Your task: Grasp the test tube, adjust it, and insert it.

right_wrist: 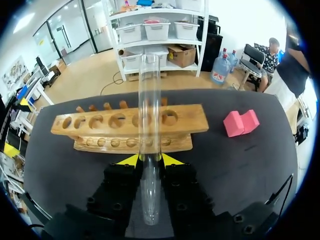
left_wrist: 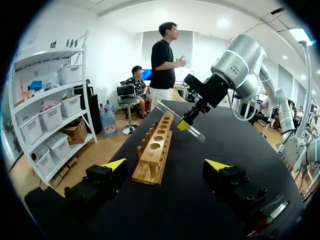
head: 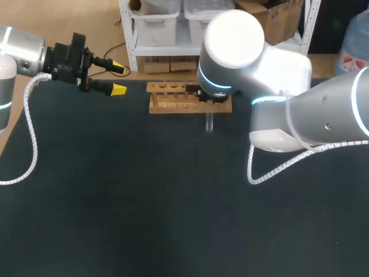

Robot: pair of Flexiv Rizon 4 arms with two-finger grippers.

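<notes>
A clear glass test tube [right_wrist: 149,100] is clamped between the yellow tips of my right gripper [right_wrist: 150,161] and extends ahead of the fingers across the wooden rack [right_wrist: 130,122]. From the left wrist view the tube [left_wrist: 176,117] is tilted in the air above the far end of the rack [left_wrist: 155,147], with the right gripper [left_wrist: 184,125] shut on it. In the head view one end of the tube [head: 209,121] shows just in front of the rack [head: 173,98], under my right arm. My left gripper [head: 118,79] hovers open and empty to the left of the rack.
A pink block [right_wrist: 241,122] lies on the black table mat beside the rack's end. The rack has a row of several round holes. My right arm's bulk [head: 277,86] covers the rack's right end in the head view.
</notes>
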